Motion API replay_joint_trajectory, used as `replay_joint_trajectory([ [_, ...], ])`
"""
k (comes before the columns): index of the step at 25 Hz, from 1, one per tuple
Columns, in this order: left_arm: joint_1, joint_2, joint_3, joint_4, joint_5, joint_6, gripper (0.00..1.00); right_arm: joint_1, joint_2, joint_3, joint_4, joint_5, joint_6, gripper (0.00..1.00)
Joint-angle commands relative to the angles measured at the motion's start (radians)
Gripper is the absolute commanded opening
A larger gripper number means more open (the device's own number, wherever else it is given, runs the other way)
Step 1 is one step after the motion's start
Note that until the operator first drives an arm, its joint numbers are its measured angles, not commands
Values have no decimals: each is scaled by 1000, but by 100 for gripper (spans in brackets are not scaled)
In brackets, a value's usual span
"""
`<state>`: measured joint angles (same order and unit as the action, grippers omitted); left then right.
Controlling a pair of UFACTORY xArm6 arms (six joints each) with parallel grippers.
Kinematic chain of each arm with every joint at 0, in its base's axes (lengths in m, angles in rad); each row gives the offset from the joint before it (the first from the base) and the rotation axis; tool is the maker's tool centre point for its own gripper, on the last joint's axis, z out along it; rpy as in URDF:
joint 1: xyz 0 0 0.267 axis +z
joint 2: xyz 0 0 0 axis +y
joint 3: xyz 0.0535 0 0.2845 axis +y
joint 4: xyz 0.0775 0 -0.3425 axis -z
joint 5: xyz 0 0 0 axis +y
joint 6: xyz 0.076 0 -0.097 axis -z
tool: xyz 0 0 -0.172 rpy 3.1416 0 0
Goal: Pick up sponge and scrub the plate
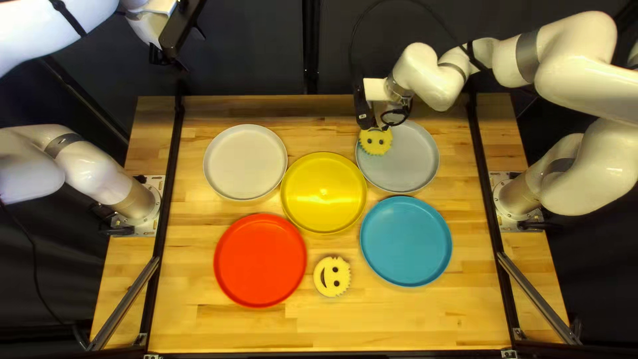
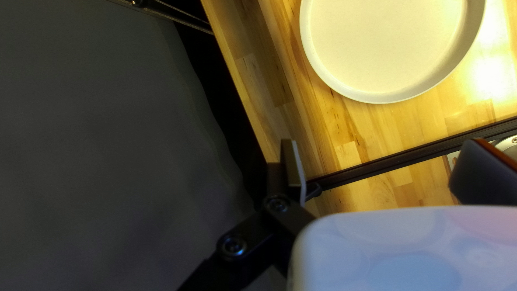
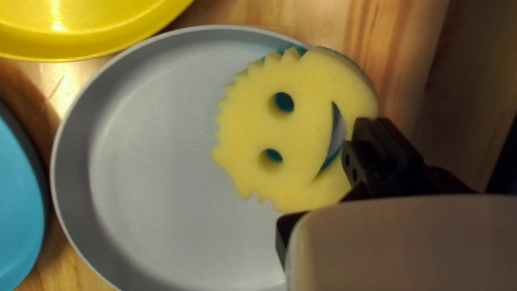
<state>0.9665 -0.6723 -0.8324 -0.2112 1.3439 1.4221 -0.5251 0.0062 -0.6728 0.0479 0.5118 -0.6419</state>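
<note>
Right fingers (image 1: 365, 121) hold a yellow sponge (image 3: 307, 129) over the gray plate (image 3: 156, 161).

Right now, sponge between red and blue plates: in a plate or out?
Out: the sponge lies on the table, wood showing all around its edge.

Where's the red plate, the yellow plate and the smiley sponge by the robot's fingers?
Red plate (image 1: 260, 260): top left view, middle of its flat inside.
Yellow plate (image 1: 323, 207): top left view, its inside.
Sponge (image 3: 304, 132): right wrist view, yellow face between eyes and smile.
</note>
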Motion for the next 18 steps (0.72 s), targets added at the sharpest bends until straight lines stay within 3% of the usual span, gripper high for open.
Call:
replay_joint_trajectory([
  [1,0,0,0,0,0,0,100,11,-38,28,-36,8,55,0],
  [18,0,0,0,0,0,0,100,30,-60,47,-50,12,85,0],
])
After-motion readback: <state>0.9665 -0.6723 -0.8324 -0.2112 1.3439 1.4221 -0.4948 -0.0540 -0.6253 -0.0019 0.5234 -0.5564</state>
